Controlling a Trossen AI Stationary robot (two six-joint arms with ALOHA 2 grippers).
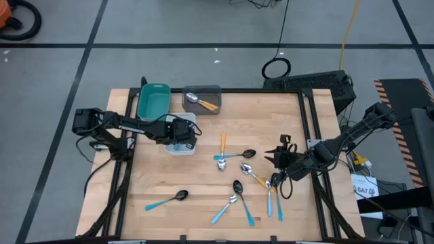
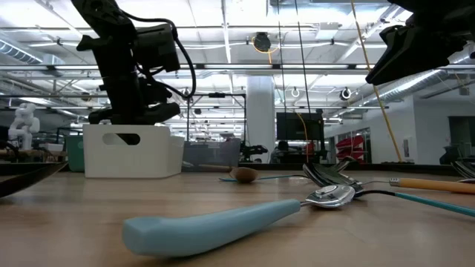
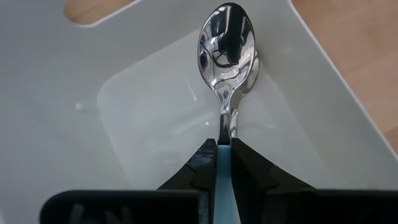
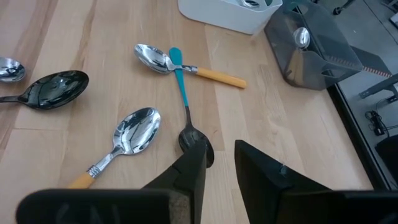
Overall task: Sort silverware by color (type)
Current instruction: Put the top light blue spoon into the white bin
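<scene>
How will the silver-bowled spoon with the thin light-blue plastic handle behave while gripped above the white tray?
The blue-handled silver spoon is probably stiff: it juts straight from the left gripper. Its thin, smooth handle might slip or pivot. It likely weighs little and would drop into the white tray.

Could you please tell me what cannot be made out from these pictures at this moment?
- White tray: in the high view the left gripper covers its inside; only the left wrist view shows the blue-handled spoon it grips.
- That spoon's handle: its far end is out of the left wrist view.
- Right gripper: in the low view it is cut off by the top edge.
- Grey tray: partly cut off in the right wrist view.
</scene>
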